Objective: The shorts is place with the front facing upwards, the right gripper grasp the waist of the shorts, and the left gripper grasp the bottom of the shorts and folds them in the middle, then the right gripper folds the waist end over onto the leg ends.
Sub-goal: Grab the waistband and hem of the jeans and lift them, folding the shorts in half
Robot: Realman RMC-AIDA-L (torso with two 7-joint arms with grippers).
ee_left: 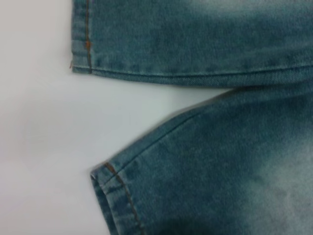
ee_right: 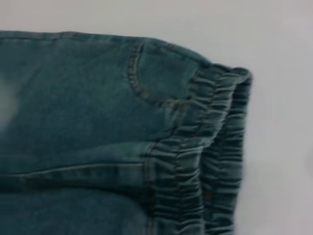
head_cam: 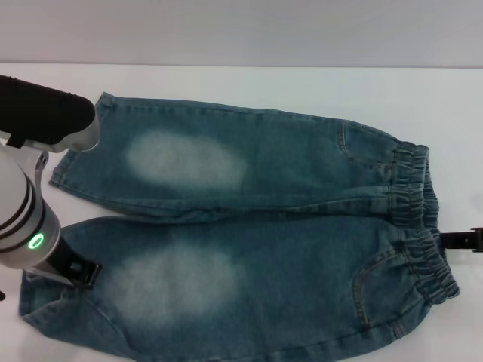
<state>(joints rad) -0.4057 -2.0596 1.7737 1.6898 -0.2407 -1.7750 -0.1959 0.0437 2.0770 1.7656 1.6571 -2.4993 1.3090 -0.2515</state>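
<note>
The shorts (head_cam: 256, 226) lie flat and front up, legs to the left, each with a pale faded patch. The ruffled waist (head_cam: 415, 204) is at the right, and it fills the right wrist view (ee_right: 195, 161) beside a tan-stitched pocket (ee_right: 137, 78). The bottom hems sit at the left (head_cam: 59, 166). The left wrist view shows both hem corners (ee_left: 80, 49) (ee_left: 115, 196) with bare table between them. My left gripper (head_cam: 81, 273) is low over the near leg, close to its hem. At the right edge, my right gripper (head_cam: 462, 241) is level with the waist and just outside it.
The white table (head_cam: 226, 83) extends beyond the shorts at the back and right. My left arm's black upper segment (head_cam: 38, 113) overhangs the far leg's hem corner. The near leg runs off the picture's front edge.
</note>
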